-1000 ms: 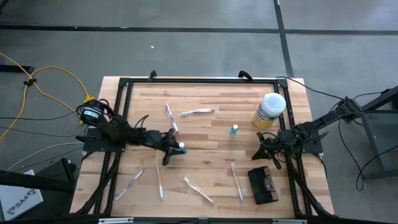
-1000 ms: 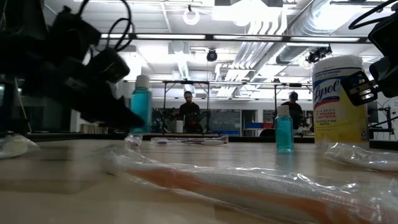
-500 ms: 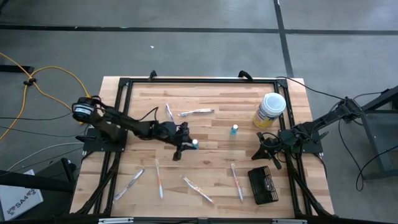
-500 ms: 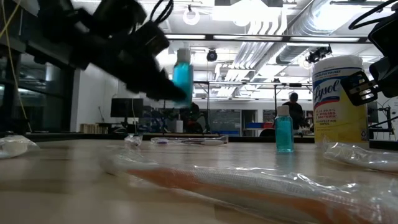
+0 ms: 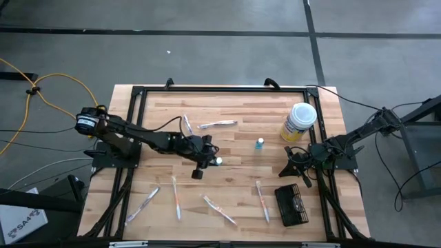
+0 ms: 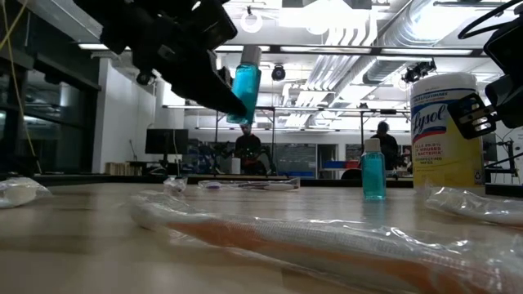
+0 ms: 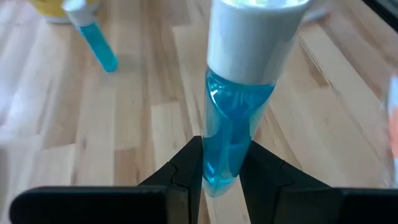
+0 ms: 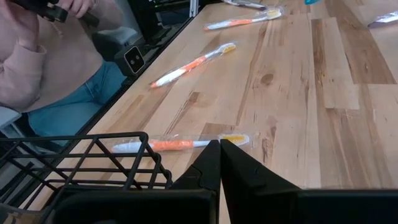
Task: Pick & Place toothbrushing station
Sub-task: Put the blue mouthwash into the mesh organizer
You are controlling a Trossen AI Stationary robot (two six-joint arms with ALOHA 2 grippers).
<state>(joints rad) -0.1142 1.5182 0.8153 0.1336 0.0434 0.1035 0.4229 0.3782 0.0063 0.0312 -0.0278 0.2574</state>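
Since a second ago, the left gripper [image 5: 207,158] has carried a small blue bottle [image 5: 216,161] from the left-centre of the table [image 5: 234,141] toward its middle and lifted it; in the low view the blue bottle [image 6: 243,86] now hangs well above the tabletop, where earlier it stood low. The fingers [image 7: 186,168] are clamped on the lower part of the bottle [image 7: 239,124], which has a white cap and clear blue liquid inside.

A second blue bottle [image 5: 260,143] stands upright on the table, nearer the right edge, just beside a yellow wipes canister [image 5: 299,122] with a white lid that sits close to the far right corner. From table height the second bottle [image 6: 373,170] and the canister [image 6: 445,131] appear side by side.

The right gripper [image 5: 293,164] waits near the right edge, unmoved, its fingers [image 8: 211,163] pressed together with nothing between them. The black wire-mesh basket [image 5: 291,205] rests near the front right corner, just in front of that gripper, and its rim [image 8: 93,162] shows in the right wrist view.

Several wrapped toothbrushes lie scattered: two [image 5: 218,125] toward the far edge, others [image 5: 219,209] along the front edge, and one [image 5: 262,200] just left of the basket. A person's sleeve [image 8: 37,56] shows beyond the table edge in the right wrist view.
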